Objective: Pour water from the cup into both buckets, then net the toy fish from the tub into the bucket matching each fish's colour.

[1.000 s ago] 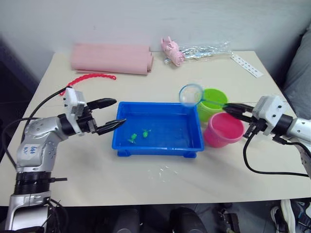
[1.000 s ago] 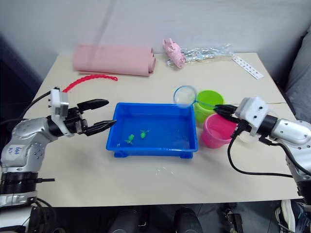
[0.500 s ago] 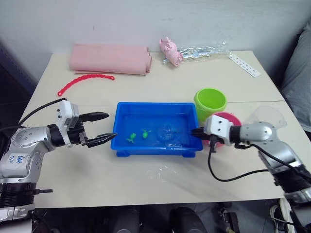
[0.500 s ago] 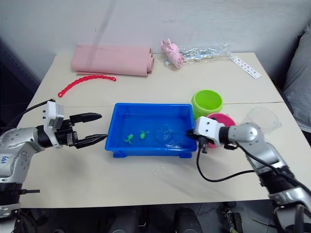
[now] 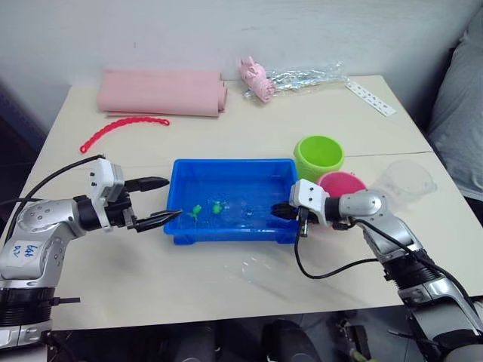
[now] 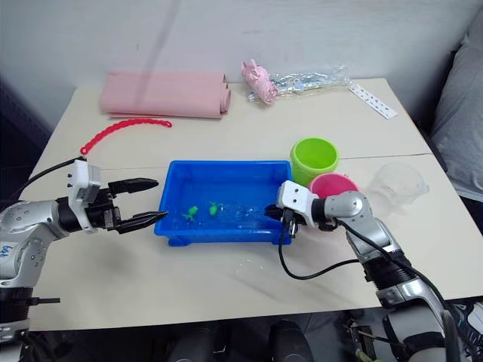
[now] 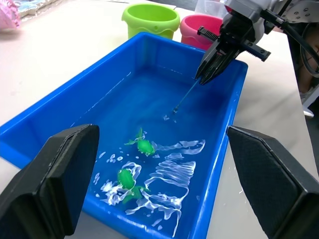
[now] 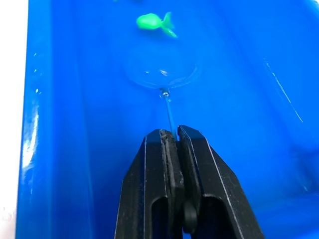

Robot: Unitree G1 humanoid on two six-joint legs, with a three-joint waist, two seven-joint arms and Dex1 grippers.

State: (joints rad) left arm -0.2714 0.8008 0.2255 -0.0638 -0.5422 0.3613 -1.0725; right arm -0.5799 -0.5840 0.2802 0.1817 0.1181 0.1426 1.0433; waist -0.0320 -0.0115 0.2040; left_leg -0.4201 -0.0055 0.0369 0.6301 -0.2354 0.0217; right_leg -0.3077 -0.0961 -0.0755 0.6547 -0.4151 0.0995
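Beige tabletop [image 5: 226, 136] carries the tub [image 5: 226, 170]. Right gripper [image 8: 171, 137], pinching the net [image 8: 162, 74] handle, dips its hoop short of a green fish [image 8: 154, 22]; a rushed sweep could push it away. Left gripper [image 5: 160, 200] is spread.

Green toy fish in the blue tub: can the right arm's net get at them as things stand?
Probably yes: the small blue-rimmed net in the right tool is already submerged, with open water up to the nearest bright green plastic fish.

Likely a lab or test room; bare beige table [image 5: 226, 279]; plain grey wall [image 5: 151, 30].
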